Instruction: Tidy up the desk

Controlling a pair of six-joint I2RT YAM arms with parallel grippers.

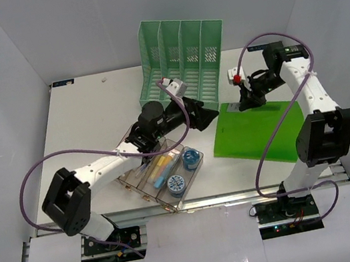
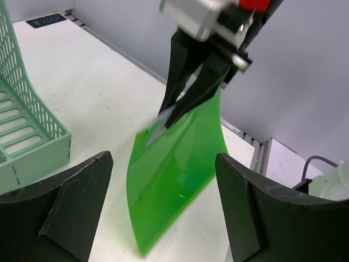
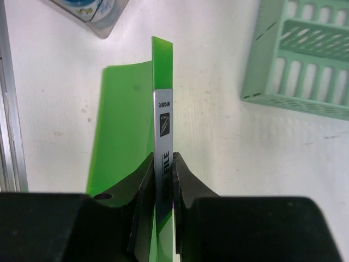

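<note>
Right tool (image 3: 162, 166) pinches green folder (image 1: 257, 133) edge; left tool (image 1: 207, 115) spread wide, arm outstretched.

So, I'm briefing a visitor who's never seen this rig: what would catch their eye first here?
The bright green folder, right of centre on the desk, curling up where the right claw pinches its labelled edge. Next, the left claw gaping wide just beside it, and the green file rack standing at the back.
</note>
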